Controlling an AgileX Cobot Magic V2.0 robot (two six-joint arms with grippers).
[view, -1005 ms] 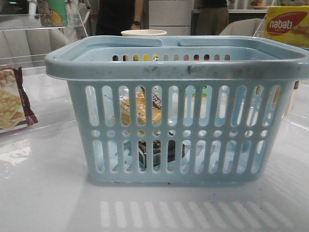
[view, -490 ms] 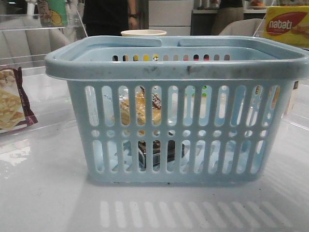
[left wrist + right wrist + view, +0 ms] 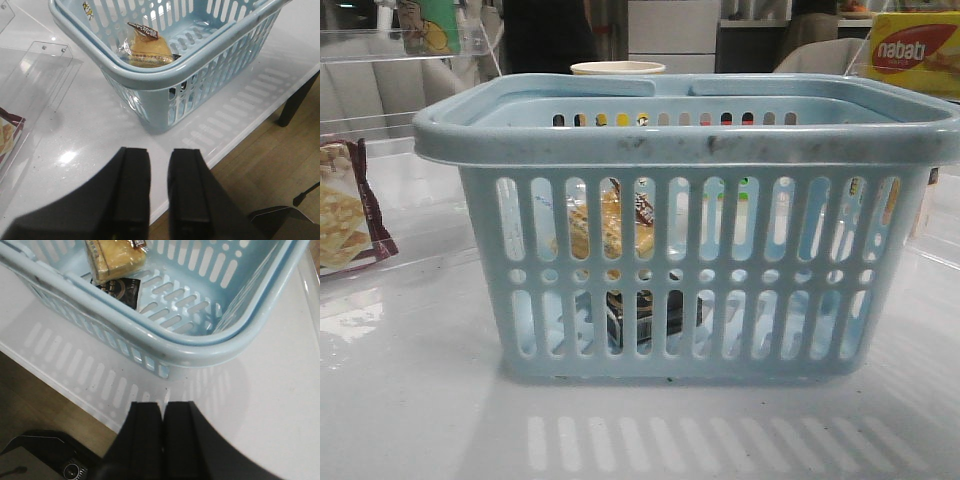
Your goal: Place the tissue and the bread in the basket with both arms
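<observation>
Inside the basket [image 3: 690, 150], bread [image 3: 148, 50] atop tissue [image 3: 120, 289]; left gripper [image 3: 159, 190] slightly parted, right gripper [image 3: 162, 432] pressed together, both empty; little left to spill.

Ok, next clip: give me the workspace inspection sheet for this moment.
Surface: white table, glossy, no spills seen.
Job's things: bread and tissue both inside the basket; bread lies partly on the tissue.
Clutter: cracker packet at the robot's left; yellow Nabati box far right; clear acrylic stand.
Grippers: left gripper slightly parted, right gripper closed, both empty, clear of the basket.
Cables: nothing seen.
Surroundings: people standing behind; wooden floor.
</observation>
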